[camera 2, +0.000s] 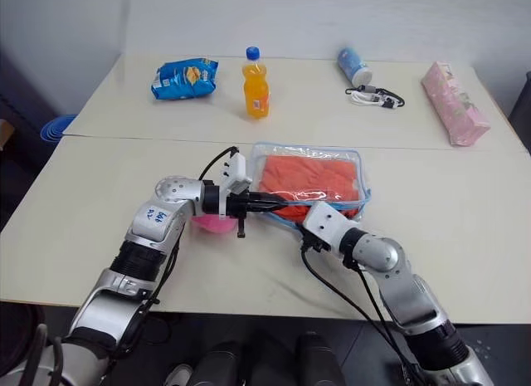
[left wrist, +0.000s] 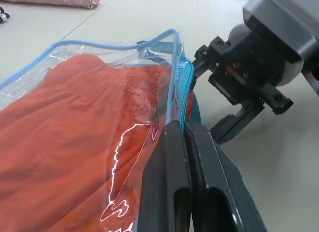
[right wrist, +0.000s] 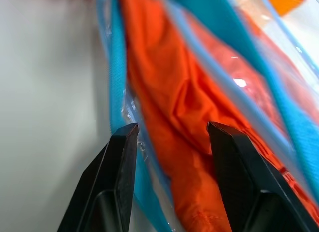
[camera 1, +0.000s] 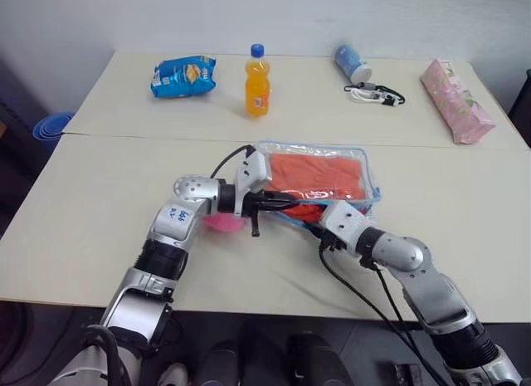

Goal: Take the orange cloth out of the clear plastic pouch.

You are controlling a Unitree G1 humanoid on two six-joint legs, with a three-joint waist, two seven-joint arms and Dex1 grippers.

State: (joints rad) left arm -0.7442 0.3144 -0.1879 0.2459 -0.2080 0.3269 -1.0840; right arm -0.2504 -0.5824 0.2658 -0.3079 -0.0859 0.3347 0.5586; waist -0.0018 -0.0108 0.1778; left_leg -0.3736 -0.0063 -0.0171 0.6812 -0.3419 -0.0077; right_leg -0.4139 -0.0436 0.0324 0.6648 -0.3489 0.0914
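The clear plastic pouch (camera 1: 371, 172) with light blue edging lies at the middle of the near table, and the orange cloth (camera 1: 319, 174) fills it. My left gripper (camera 1: 286, 202) comes in from the left and is shut on the blue edging (left wrist: 175, 67) at the pouch's near mouth. From the near right, my right gripper (right wrist: 169, 124) has its tips in that mouth. Its fingers (right wrist: 122, 157) stand half apart with a thick fold of the orange cloth (right wrist: 169, 92) loose between them, beside the lower blue edge. In the left wrist view the right gripper (left wrist: 224, 132) sits just beyond the pinched edge.
A pink object (camera 1: 220, 222) lies under my left wrist. On the far table are a blue snack packet (camera 1: 184, 76), an orange drink bottle (camera 1: 257, 85), a white and blue canister (camera 1: 353, 62) on its side, a cable (camera 1: 375, 93) and a pink packet (camera 1: 456, 100).
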